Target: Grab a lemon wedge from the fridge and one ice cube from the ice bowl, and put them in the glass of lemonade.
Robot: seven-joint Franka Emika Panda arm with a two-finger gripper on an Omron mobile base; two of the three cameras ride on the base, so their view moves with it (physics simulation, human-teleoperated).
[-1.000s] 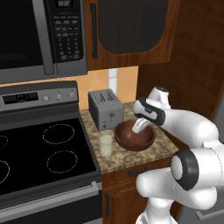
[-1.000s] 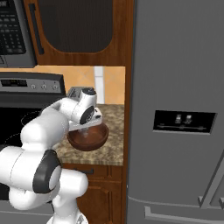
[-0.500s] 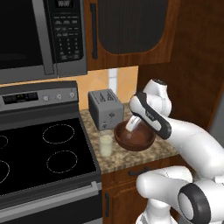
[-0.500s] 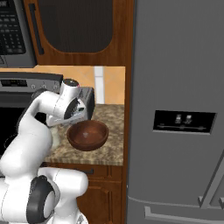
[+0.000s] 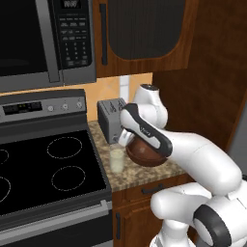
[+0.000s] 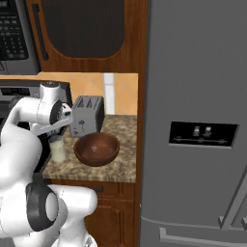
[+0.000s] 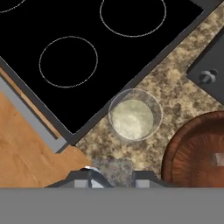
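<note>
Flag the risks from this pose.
1. The tool seems to carry a pale cube, maybe ice, and sits short of the glass of lemonade in the hand view. Released here, it would likely land on the granite counter.
2. The glass stands at the counter edge beside the cooktop; a nudge could tip it over.
3. The fridge doors are shut, so the lemon wedge is probably still to fetch.

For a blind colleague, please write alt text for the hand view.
Seen from above, a small clear glass of pale yellowish lemonade stands on the speckled stone counter, between a black stovetop and a glossy reddish-brown ice bowl.
</note>
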